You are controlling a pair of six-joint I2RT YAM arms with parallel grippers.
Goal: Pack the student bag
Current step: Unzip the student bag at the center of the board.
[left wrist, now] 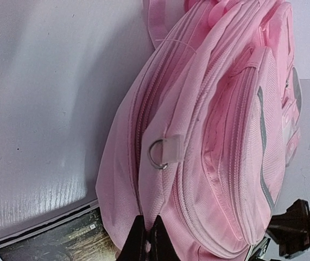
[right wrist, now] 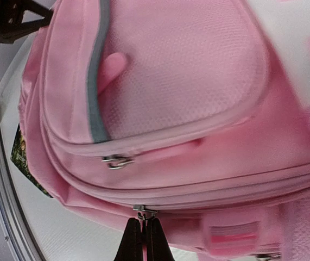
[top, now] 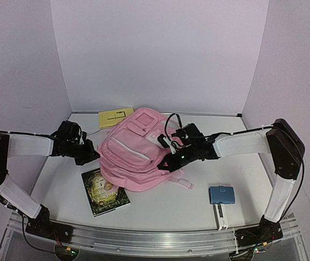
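Leftmost on the white table, the left gripper sits low against the left side of the student bag. Its wrist camera shows the two dark fingers drawn together to a narrow point on the pink fabric of the bag's lower edge, with a sliver of pink pinched between them. Just above that grip a small metal D-ring hangs from a white tab on the side seam.

A dark green book lies flat on the near side, its far corner tucked under the bag's near left edge. Further back, a yellow pad lies by the rear wall, just beside the bag's far left corner.

The student bag lies in the middle of the table on its back, front pockets facing up, a pink strap trailing out toward the near right. Its zips look closed in all views.

The right gripper is moving at the bag's right side, near the front. From its wrist camera the fingers are nearly together, gripping a thin pink strip directly below a metal zip slider on the bag's seam.

To the right and nearer the front edge, well apart from the bag, lies a blue pouch.
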